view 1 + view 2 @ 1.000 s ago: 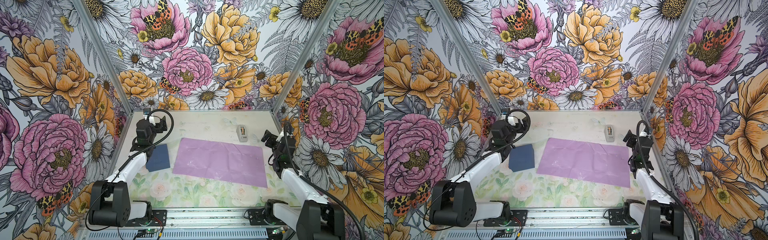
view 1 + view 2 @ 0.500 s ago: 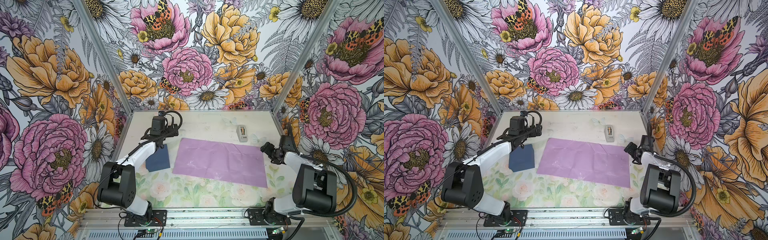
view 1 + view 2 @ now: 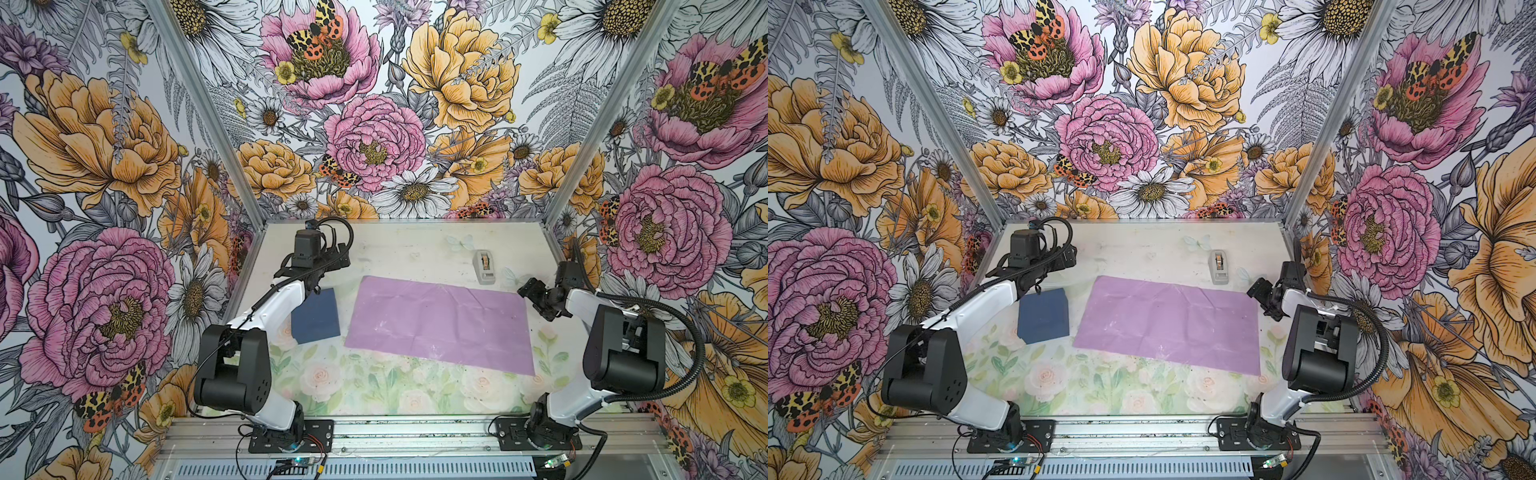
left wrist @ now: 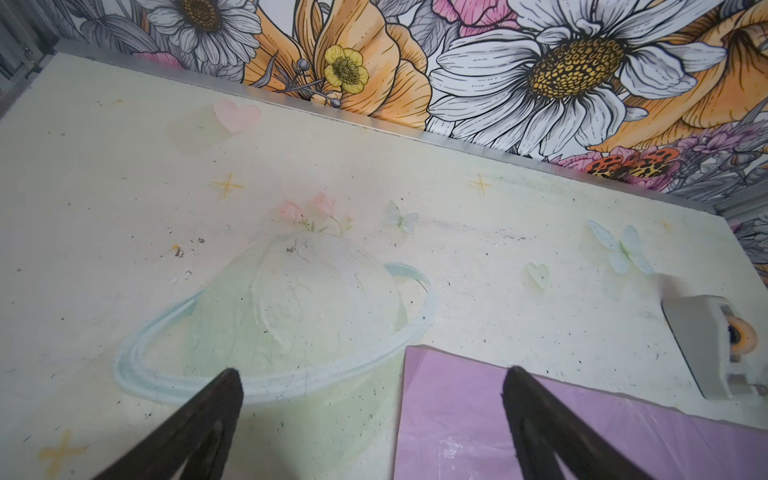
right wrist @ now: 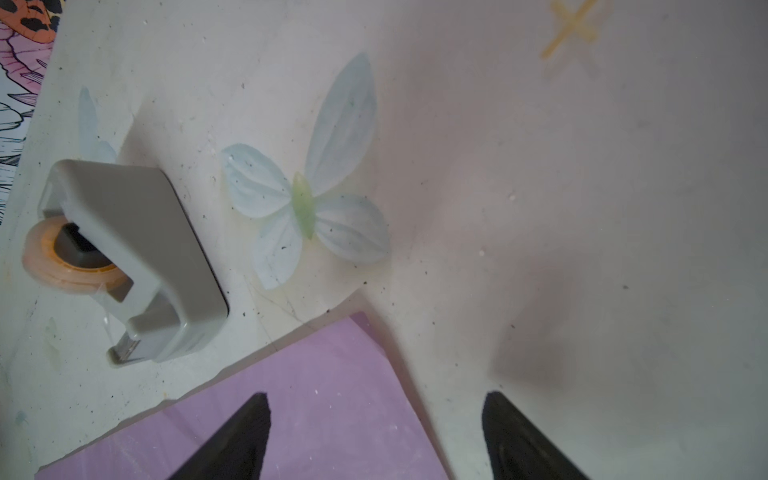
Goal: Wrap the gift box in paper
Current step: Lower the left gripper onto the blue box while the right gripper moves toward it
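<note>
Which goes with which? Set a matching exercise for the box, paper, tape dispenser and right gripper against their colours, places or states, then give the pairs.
Things:
1. gift box
2. paper
3. tape dispenser
4. right gripper

Descriptions:
A. grey, beyond the paper's far edge
B. open, at the paper's far right corner
C. navy, left of the paper
D. lilac, spread flat in the middle

Pairs: 1-C; 2-D; 3-A; 4-B

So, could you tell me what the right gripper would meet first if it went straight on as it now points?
Probably a corner of the paper, just ahead of the open right gripper; beyond it, bare table. The tape dispenser sits off that line. Depth is unclear.
</note>
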### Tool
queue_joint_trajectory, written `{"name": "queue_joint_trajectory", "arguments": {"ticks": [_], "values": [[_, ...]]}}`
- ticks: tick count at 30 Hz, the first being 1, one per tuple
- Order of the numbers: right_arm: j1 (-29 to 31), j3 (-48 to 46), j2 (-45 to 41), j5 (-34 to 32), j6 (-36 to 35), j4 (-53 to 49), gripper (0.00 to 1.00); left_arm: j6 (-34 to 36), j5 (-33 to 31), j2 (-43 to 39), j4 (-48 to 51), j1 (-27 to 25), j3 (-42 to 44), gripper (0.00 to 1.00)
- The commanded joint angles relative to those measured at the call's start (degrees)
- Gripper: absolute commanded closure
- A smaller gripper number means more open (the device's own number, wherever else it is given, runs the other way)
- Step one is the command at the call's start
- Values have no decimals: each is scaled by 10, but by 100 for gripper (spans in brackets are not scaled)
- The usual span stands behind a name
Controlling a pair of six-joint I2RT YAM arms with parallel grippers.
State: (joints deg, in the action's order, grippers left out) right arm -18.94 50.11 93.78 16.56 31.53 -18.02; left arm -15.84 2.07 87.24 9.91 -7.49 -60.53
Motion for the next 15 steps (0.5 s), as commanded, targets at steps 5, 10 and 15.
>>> {"name": "queue_joint_trajectory", "arguments": {"ticks": [5,10,15], "values": [[20,24,30,37,4,-5,18,-27,91,-20,2,18,10,1],[39,38,54,45,0,-4,18,-28,92,-35,14,25,21,1],[62,61,74,51,-5,-5,19,-40,95,-53,20,39,35,1]]}}
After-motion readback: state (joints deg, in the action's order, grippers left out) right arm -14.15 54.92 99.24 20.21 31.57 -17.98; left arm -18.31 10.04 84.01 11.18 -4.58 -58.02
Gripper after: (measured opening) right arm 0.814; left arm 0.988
